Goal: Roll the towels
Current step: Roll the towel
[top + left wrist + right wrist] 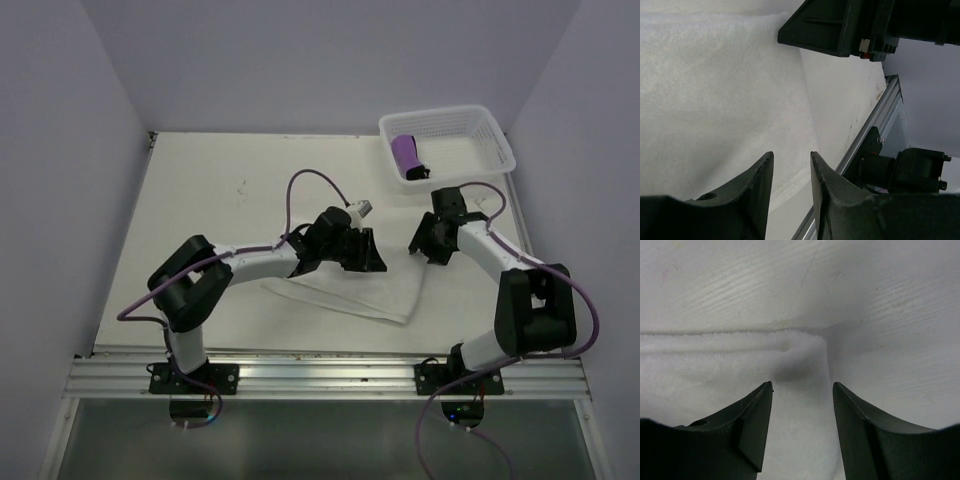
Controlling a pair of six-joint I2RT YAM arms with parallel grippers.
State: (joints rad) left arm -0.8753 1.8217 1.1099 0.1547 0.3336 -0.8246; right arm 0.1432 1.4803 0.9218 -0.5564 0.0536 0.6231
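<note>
At mid-table the white towel (350, 290) lies flat, the purple towel (405, 153) looking rolled in the basket (497, 143) — left gripper (790, 157) jaws narrowly apart above the white one, short of its far edge, right gripper (802, 385) jaws wider over its corner — next, pinch that edge and turn it over.

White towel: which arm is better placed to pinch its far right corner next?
Right, probably. The right end effector hangs open directly over that white towel corner, which shows between its fingers; the left end effector sits further left over the towel, short of the far edge.

White perforated plastic basket (497, 140) at the far right corner of the pale table (220, 200)
</note>
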